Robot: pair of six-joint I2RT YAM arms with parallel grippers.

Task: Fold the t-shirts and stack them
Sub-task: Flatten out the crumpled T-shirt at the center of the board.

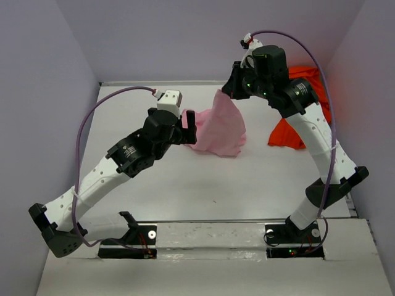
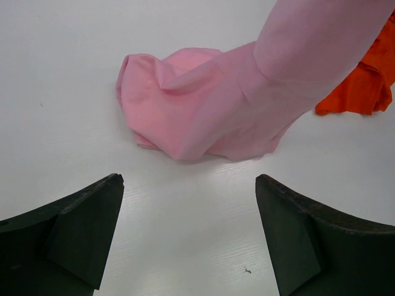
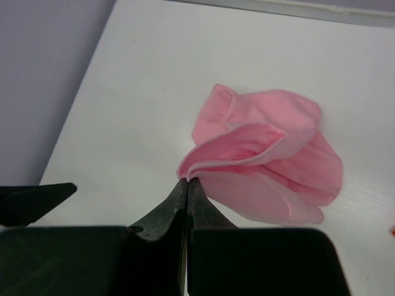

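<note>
Pink crumpled fabric t-shirt [image 1: 219, 126] is hanging pinched in the right gripper [image 3: 187, 183]; the left gripper [image 2: 189, 180], gaping empty nearby, should be taking a low corner to spread it.

both arms [image 1: 310, 132] are white with black joints [image 1: 133, 154] (purple cables [image 1: 81, 139]).

pink t-shirt [image 1: 219, 126], crumpled, drawn up into a peak by one edge pinched in the right gripper [image 3: 187, 185], lower folds bunched on the white surface [image 1: 185, 185] near its middle. orange t-shirt [image 1: 285, 134], rumpled in a heap at the far right, apart from the pink.
</note>
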